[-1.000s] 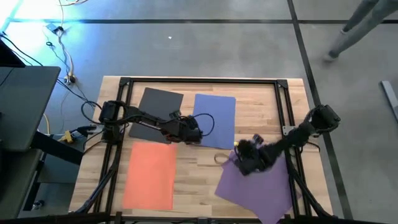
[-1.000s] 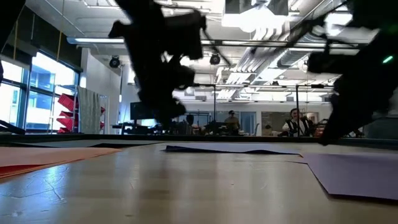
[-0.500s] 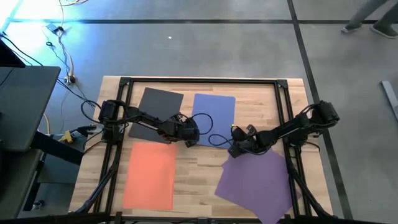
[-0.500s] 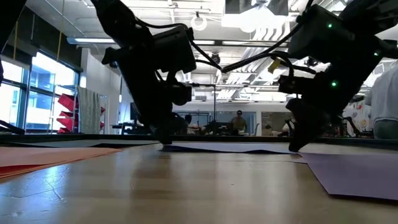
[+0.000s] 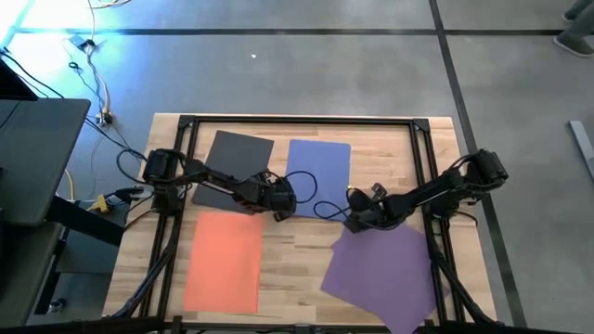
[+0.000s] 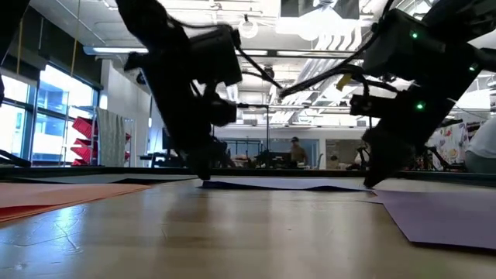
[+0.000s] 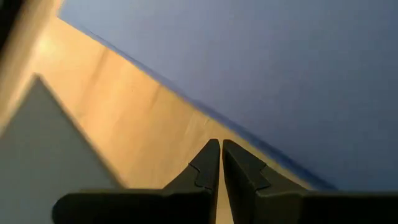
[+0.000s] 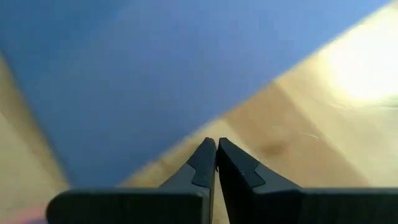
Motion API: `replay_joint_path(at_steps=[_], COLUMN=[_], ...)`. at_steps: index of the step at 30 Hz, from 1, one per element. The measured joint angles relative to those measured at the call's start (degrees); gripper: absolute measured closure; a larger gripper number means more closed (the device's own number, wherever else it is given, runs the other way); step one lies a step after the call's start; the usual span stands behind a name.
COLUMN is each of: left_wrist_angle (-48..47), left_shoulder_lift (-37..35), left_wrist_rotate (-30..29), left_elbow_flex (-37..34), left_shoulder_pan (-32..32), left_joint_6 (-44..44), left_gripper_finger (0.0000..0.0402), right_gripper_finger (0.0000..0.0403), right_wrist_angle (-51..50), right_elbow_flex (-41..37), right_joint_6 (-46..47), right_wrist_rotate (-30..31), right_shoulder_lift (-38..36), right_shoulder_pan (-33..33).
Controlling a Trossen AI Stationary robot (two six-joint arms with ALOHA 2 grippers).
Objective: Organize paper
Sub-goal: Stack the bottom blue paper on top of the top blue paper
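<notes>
Wooden surface (image 5: 380, 158) carries spread sheets; both closed, empty grippers, left gripper (image 5: 280, 214) and right gripper (image 5: 350, 223), flank the blue sheet (image 5: 320, 167), apparently to pinch its near edge next

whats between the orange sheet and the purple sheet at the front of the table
Only bare wood of the table lies between the orange sheet and the purple sheet; nothing stands or lies in that stretch. The high view shows it, looking straight down.

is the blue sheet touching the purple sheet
Apart. In the high view, a strip of bare table wood runs between the blue sheet and the purple sheet; their nearest edges don't meet.
</notes>
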Motion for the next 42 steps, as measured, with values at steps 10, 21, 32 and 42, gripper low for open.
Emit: replay_joint_path(at_steps=[10,21,32,42], left_wrist_angle=[5.79,13.79,13.73,11.91], left_shoulder_lift=[-5.15,4.55,6.32,6.25], left_wrist_rotate=[-3.53,-1.04,0.88,1.19], left_elbow_flex=[0.35,0.09,0.18,0.22], left_shoulder_pan=[-3.00,-0.38,1.07,0.45], left_joint_6=[2.02,5.87,2.97,0.93], left_gripper_finger=[0.0402,0.0402,0.0402,0.0402], right_gripper_finger=[0.0301,0.0281,0.0281,0.0281], right_wrist_angle=[-3.13,28.20,32.61,32.45], right_elbow_flex=[-0.17,-6.32,-6.10,-6.10], right_joint_6=[4.77,-4.93,-13.97,-20.89], right_wrist_rotate=[1.34,0.69,-3.20,-6.15], right_shoulder_lift=[-8.74,0.35,6.20,6.14], right_shoulder_pan=[7.69,4.64,-6.26,-7.18])
